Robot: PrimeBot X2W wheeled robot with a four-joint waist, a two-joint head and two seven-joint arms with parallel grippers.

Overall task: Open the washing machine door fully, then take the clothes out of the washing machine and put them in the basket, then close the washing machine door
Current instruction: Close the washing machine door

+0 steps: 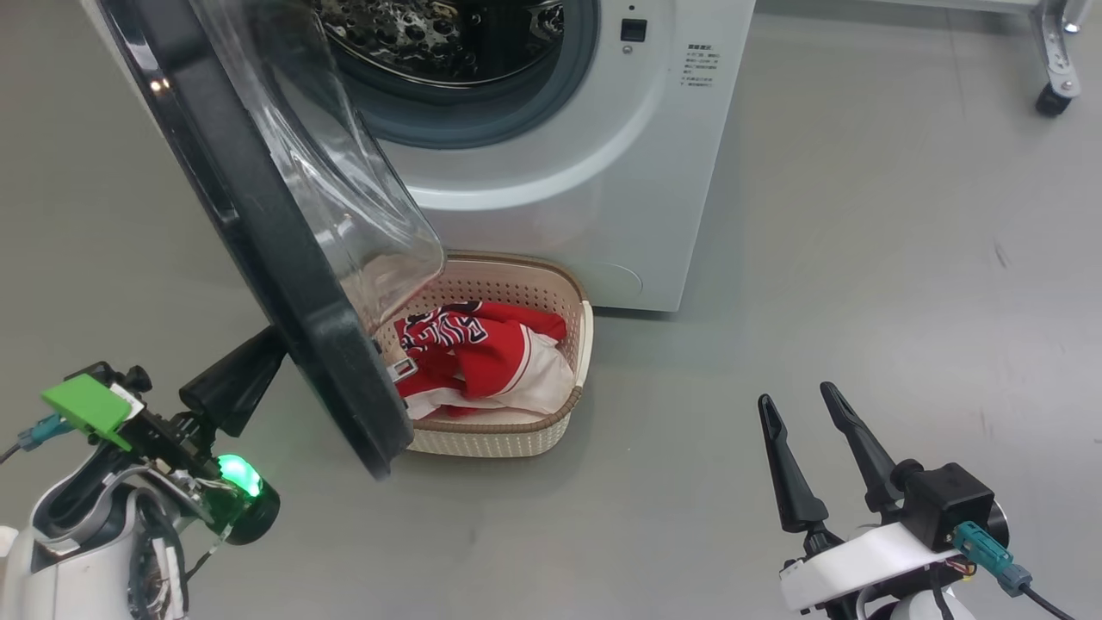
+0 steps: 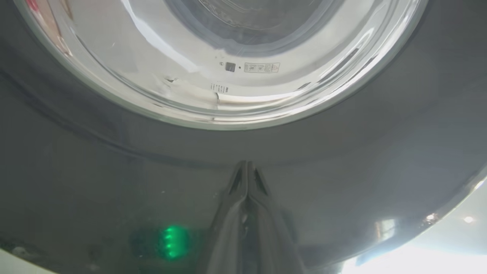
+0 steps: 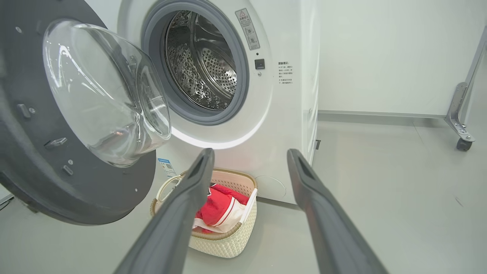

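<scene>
The washing machine (image 1: 568, 172) (image 3: 274, 114) stands white with its drum mouth bare. Its door (image 1: 284, 258) (image 3: 57, 160) hangs part-way open, black rim and clear glass bowl toward the basket. My left gripper (image 1: 280, 344) (image 2: 247, 165) is shut, its fingertips pressed against the outer face of the door's black rim (image 2: 342, 171), holding nothing. The red and white clothes (image 1: 482, 353) (image 3: 220, 209) lie in the cream basket (image 1: 516, 435) (image 3: 228, 239) on the floor in front of the machine. My right gripper (image 1: 796, 396) (image 3: 249, 156) stands open and empty, to the right of the basket.
Grey floor (image 1: 861, 301) stretches to the right of the machine. A metal frame leg with a black caster (image 1: 1055, 95) (image 3: 462, 142) stands at the far right by the wall.
</scene>
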